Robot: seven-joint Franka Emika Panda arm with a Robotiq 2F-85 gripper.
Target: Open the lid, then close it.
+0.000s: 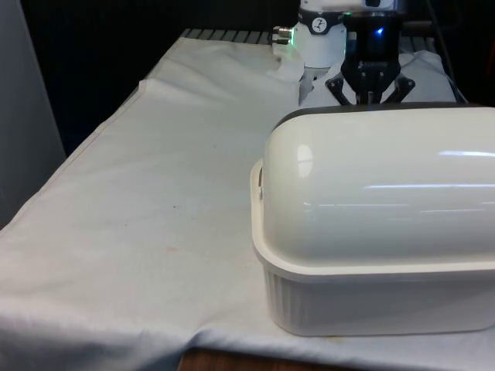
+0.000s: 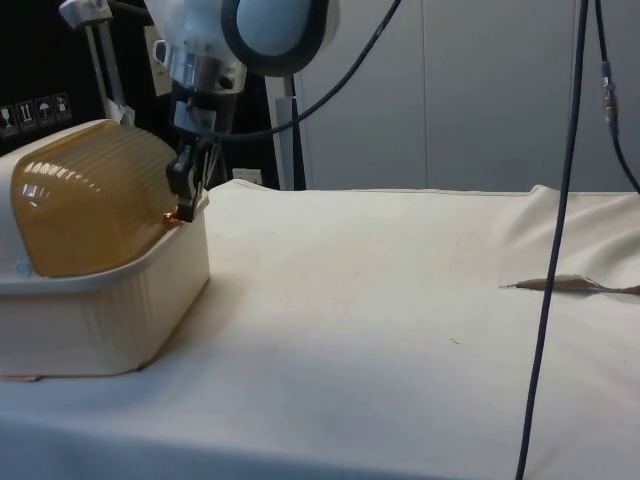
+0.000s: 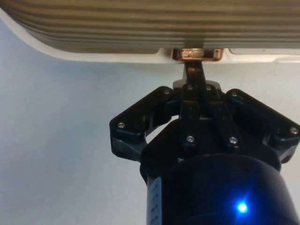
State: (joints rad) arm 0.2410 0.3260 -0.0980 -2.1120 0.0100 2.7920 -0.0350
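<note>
The bread box (image 1: 379,232) stands at the table's near end on the front view's right, its amber ribbed lid (image 2: 90,200) down. The gripper (image 2: 186,200) presses close against the lid's handle (image 3: 197,54). The white cloth (image 2: 400,300) beside the box lies open and bare.

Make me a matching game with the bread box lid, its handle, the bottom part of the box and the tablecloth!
Things:
1. roll-top lid
2. handle
3. ribbed base
4. cloth

Descriptions:
a. white, spread over the table
b. copper-coloured, at the fingertips of the gripper
c. amber and see-through, pulled down shut
d. cream, standing on the cloth

Pairs: 1-c, 2-b, 3-d, 4-a
</note>
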